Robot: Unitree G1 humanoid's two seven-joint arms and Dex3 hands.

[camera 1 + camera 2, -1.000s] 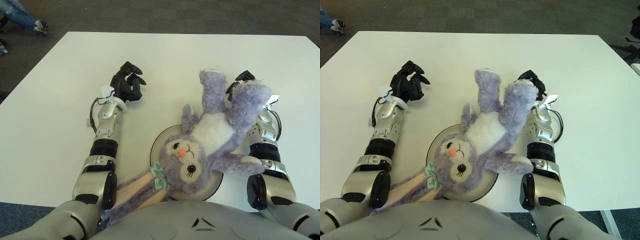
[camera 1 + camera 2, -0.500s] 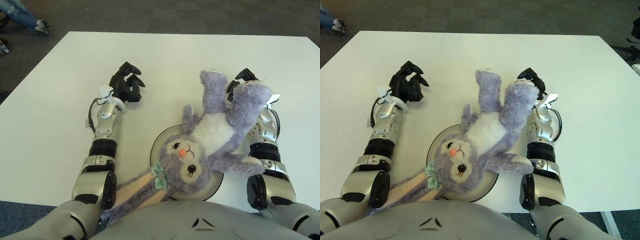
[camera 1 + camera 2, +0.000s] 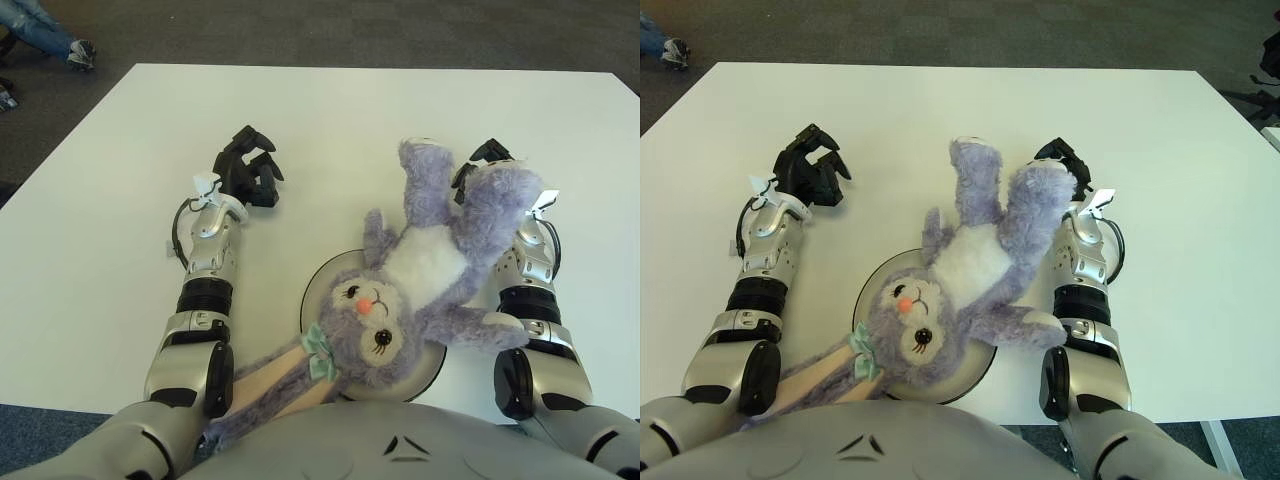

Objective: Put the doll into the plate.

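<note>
The left hand [image 3: 247, 168] shows over the white tabletop [image 3: 120, 200], fingers curled and holding nothing. To its right and nearer the robot, the purple doll [image 3: 420, 270] lies face up, head and belly on the plate [image 3: 312, 292], legs stretching away. The right hand [image 3: 484, 160] is mostly hidden behind one plush leg; whether it grips cannot be told.

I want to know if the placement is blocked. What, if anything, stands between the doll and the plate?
Nothing visible does. The doll already lies with its head and body over the plate, legs pointing away over the table. The right hand shows at its leg; the left hand is apart to the left.
</note>
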